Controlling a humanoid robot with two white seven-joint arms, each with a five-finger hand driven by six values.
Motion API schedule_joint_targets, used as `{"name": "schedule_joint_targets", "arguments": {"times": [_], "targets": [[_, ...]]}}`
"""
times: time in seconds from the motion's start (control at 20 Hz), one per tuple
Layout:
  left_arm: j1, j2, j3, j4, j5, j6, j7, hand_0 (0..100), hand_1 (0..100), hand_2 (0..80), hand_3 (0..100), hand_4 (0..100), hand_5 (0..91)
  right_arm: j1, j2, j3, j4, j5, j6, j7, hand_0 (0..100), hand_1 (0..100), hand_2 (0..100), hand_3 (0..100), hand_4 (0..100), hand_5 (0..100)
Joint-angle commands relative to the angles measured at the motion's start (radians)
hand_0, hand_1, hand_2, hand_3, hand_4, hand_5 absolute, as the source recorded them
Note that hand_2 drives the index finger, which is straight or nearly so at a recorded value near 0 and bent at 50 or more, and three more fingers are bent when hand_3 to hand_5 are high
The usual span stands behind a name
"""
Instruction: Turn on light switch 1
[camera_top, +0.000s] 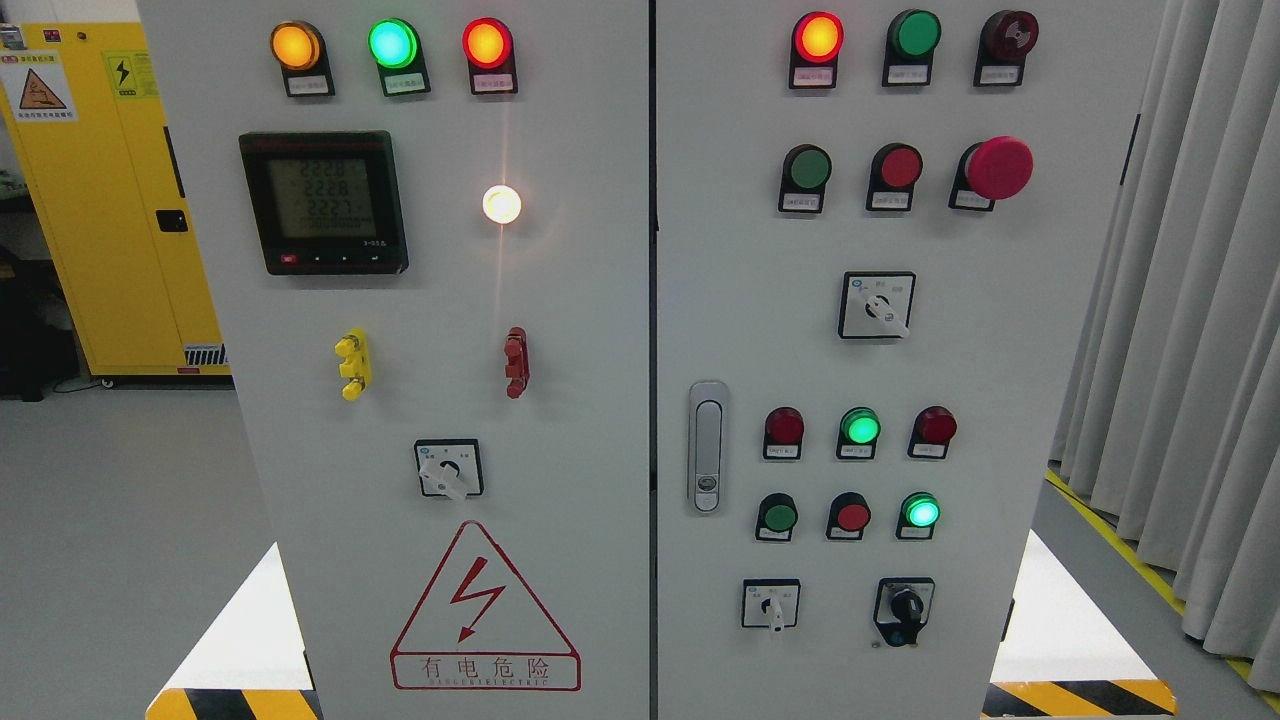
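Note:
A grey electrical cabinet (590, 330) with two doors fills the head view. Its left door carries amber (296, 46), green (392, 43) and red (487, 43) lit lamps on top, a digital meter (324, 202), a bright white lamp (501, 204) and a rotary switch (449, 469). The right door has a lit red lamp (818, 37), rows of green and red push buttons, a red mushroom button (998, 167), a rotary switch (876, 305), two more selector switches (771, 604) (904, 606) and a door handle (707, 446). Neither robot hand shows. Which control is switch 1 I cannot tell.
A yellow safety cabinet (110, 200) stands at the back left on the grey floor. Grey curtains (1190, 300) hang at the right, with a yellow floor line (1120, 540) below them. Black-and-yellow hazard stripes (1080, 697) mark the cabinet's base corners.

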Motion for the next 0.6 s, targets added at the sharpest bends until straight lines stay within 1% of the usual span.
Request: {"name": "schedule_joint_targets", "arguments": {"times": [0.0, 0.15, 0.3, 0.45, 0.55], "targets": [[-0.037, 0.012, -0.059, 0.157, 0.032, -0.003, 0.006, 29, 15, 0.0, 0, 0, 0.0, 0.000, 0.000, 0.000, 0.000, 0.000, 0.000, 0.001, 0, 50, 4, 0, 0, 0], [-0.037, 0.010, -0.033, 0.159, 0.034, -0.004, 0.006, 28, 14, 0.0, 0, 0, 0.0, 0.000, 0.000, 0.000, 0.000, 0.000, 0.000, 0.001, 0, 50, 4, 0, 0, 0], [-0.037, 0.009, -0.029, 0.159, 0.035, -0.007, 0.005, 28, 14, 0.0, 0, 0, 0.0, 0.000, 0.000, 0.000, 0.000, 0.000, 0.000, 0.001, 0, 50, 4, 0, 0, 0], [-0.035, 0.003, -0.024, 0.159, 0.075, -0.007, 0.005, 28, 13, 0.0, 0, 0, 0.0, 0.000, 0.000, 0.000, 0.000, 0.000, 0.000, 0.001, 0, 50, 4, 0, 0, 0], [-0.037, 0.003, -0.024, 0.159, 0.081, -0.007, 0.005, 27, 13, 0.0, 0, 0, 0.0, 0.000, 0.000, 0.000, 0.000, 0.000, 0.000, -0.001, 0, 50, 4, 0, 0, 0]]}}
